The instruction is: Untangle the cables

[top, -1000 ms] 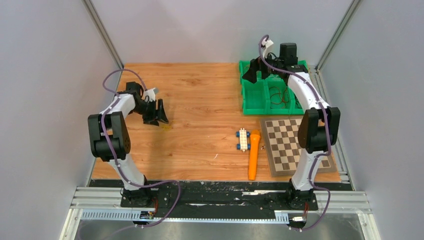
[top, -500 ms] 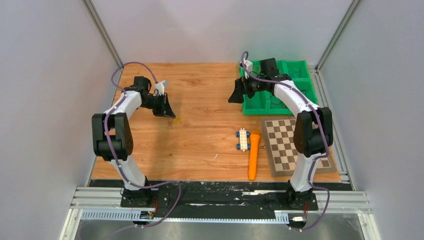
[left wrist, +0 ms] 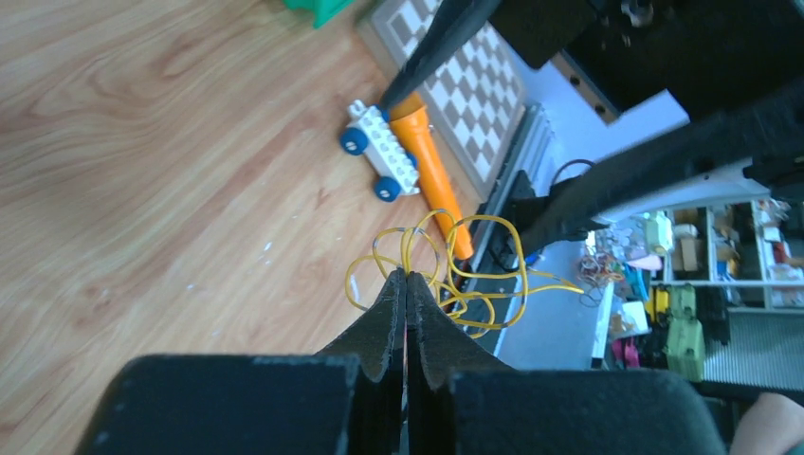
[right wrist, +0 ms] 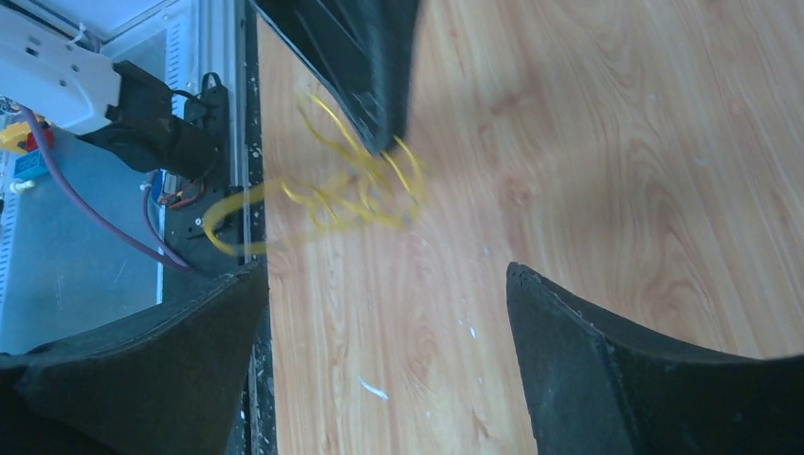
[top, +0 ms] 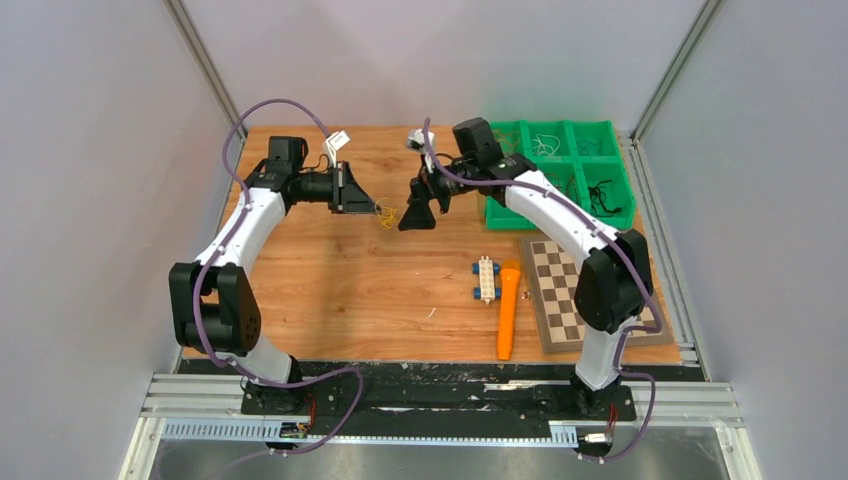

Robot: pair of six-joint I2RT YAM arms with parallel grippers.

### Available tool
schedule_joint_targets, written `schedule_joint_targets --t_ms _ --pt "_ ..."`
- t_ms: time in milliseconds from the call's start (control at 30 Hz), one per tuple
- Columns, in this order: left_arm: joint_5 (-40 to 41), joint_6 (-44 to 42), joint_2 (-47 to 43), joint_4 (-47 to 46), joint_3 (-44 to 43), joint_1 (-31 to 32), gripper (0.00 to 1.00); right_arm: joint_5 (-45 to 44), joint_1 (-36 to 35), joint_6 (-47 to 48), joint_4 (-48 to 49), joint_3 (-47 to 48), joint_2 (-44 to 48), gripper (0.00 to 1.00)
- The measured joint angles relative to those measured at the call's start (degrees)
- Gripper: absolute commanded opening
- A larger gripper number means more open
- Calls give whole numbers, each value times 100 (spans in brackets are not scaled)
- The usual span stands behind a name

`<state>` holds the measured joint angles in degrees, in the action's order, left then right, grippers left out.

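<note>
A small tangle of thin yellow cables (top: 387, 213) hangs in the air above the middle of the wooden table. My left gripper (top: 372, 208) is shut on it. In the left wrist view the loops of the cables (left wrist: 450, 275) spread out past the closed tips of my left gripper (left wrist: 407, 277). My right gripper (top: 416, 214) stands open just right of the tangle, facing it. In the right wrist view the cables (right wrist: 351, 194) hang ahead of my right gripper (right wrist: 387, 270), with nothing between its jaws.
A green compartment bin (top: 497, 215) holding more thin wires stands at the back right. A chessboard (top: 560, 300) lies in front of it. Left of the board lie an orange marker (top: 508, 310) and a white toy brick with blue wheels (top: 486, 279).
My left gripper shut on the yellow cables, lifted them and carried them right to the table's middle. My right arm swung left from the green bin toward them.
</note>
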<state>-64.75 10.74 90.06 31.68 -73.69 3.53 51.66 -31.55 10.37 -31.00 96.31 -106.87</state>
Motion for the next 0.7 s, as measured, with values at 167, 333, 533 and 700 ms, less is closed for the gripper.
schedule_joint_targets --t_ms 167,333,533,700 --pt "-321 415 -9 -415 109 199 0 -446 -592 -24 63 328 85 52" --pt "-507 540 -44 -422 133 243 0 -813 -629 -109 133 533 46 3" --pt "-697 595 -289 -448 271 2 0 -1069 -221 -22 138 284 184 0" --pt "-748 684 -472 -579 315 -234 0 -1132 164 105 39 -70 555 0"
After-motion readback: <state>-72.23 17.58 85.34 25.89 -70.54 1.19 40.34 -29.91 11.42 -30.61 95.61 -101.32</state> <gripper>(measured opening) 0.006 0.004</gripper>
